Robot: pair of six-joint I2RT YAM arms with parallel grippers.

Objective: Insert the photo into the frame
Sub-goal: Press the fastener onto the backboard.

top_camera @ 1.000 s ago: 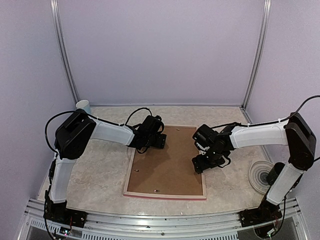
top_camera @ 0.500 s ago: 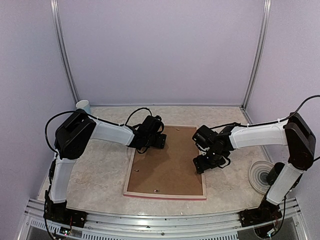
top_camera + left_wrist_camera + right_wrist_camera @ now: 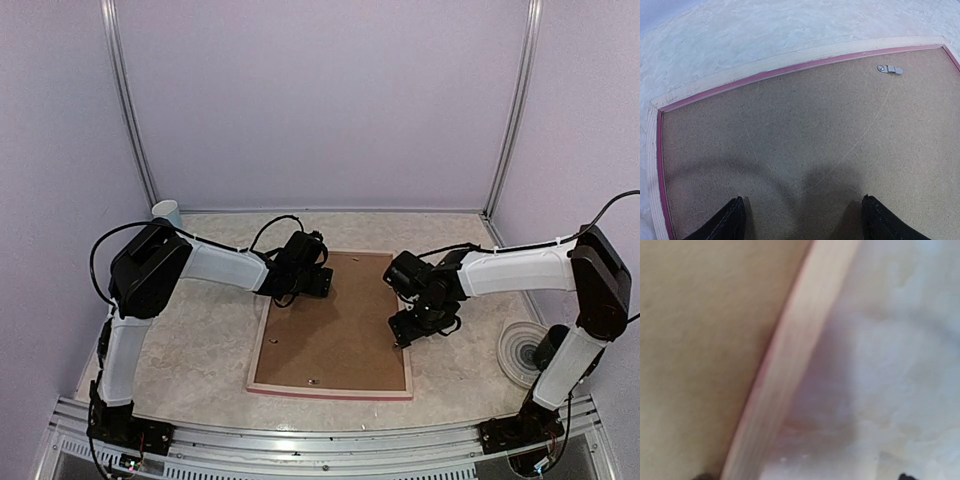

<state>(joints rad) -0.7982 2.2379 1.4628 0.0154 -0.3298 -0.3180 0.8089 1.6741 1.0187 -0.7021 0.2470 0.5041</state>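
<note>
The frame [image 3: 409, 372] lies face down on the table, pale wood rails up, pink showing at the inner edge, with a brown backing board [image 3: 335, 325] inside it. The photo is hidden from every view. My left gripper [image 3: 315, 284] hovers over the board near the frame's far left corner; in the left wrist view its gripper [image 3: 802, 222] is open, black fingertips [image 3: 732, 220] wide apart above bare board, frame rail [image 3: 790, 62] beyond. My right gripper [image 3: 408, 330] is low over the right rail [image 3: 790, 365], open, its jaws on either side of that rail; the view is blurred.
A small metal turn tab [image 3: 889, 69] sits on the board near the far rail, and others [image 3: 313, 380] show near the left and front rails. A white cup [image 3: 167, 211] stands at the back left. A round pale disc [image 3: 520, 350] lies right of the frame.
The right gripper has shifted slightly to the right over the frame's right rail and sits closer to it. The left arm has not moved.
</note>
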